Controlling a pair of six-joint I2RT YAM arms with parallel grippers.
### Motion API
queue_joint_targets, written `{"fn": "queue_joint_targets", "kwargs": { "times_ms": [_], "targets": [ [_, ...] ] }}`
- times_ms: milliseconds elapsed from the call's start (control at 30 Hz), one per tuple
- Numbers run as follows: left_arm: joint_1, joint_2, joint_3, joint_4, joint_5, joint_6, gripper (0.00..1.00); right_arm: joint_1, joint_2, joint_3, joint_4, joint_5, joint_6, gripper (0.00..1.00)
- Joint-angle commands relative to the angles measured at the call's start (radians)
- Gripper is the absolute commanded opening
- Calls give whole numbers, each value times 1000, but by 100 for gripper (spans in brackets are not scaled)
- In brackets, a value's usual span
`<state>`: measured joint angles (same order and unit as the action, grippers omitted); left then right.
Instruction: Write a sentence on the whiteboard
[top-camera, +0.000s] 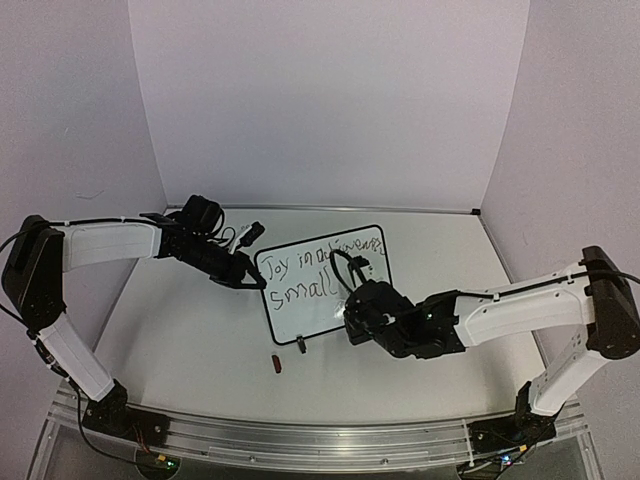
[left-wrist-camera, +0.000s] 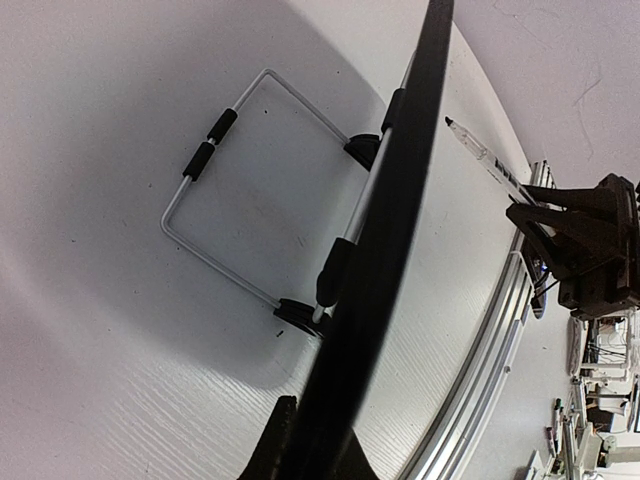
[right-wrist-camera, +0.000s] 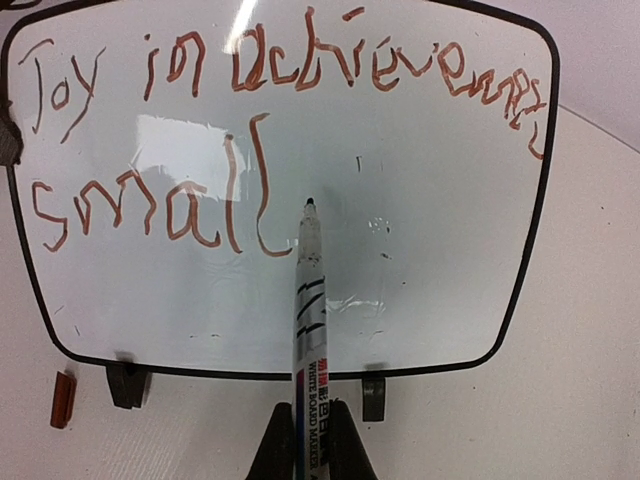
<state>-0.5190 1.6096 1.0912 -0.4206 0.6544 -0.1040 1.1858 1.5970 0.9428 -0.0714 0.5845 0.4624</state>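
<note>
The white bench (top-camera: 180, 340) carries the whiteboard (top-camera: 300, 315), which stands near its middle between the two arms, propped tilted back with its written face toward the arm bases. The board's black frame (left-wrist-camera: 400, 200) cuts edge-on through the left wrist view, and its face (right-wrist-camera: 430, 250) fills most of the right wrist view, bearing red-brown writing: a top line that begins "Joy in achieve" and crowds into letters too cramped to read, and below it "small". The left hand (top-camera: 252, 281) is closed narrow on the board's left edge, the frame running out from between its fingers (left-wrist-camera: 285, 450). The right hand (top-camera: 352, 312) sits in front of the board's lower right part, clamped on a marker (right-wrist-camera: 308, 310) that points up from its fingers (right-wrist-camera: 275, 450). The marker's tip lies just right of the last "l"; whether it touches the surface I cannot tell. Behind the board a wire stand (left-wrist-camera: 250, 190) rests on the bench. Two black clip feet (right-wrist-camera: 127, 383) hold the bottom edge, and a small red-brown cap (right-wrist-camera: 63, 398) lies on the bench just beside the left foot.
</note>
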Motion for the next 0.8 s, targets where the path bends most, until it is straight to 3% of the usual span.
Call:
{"fn": "queue_joint_targets", "kwargs": {
  "times_ms": [0,767],
  "targets": [
    [0,-4,30,-18,-86,13,0,5,3,-23,-9,1,41,0],
    [-3,0,29,-17,-84,12,0,4,72,-10,-2,-25,46,0]
  ]
}}
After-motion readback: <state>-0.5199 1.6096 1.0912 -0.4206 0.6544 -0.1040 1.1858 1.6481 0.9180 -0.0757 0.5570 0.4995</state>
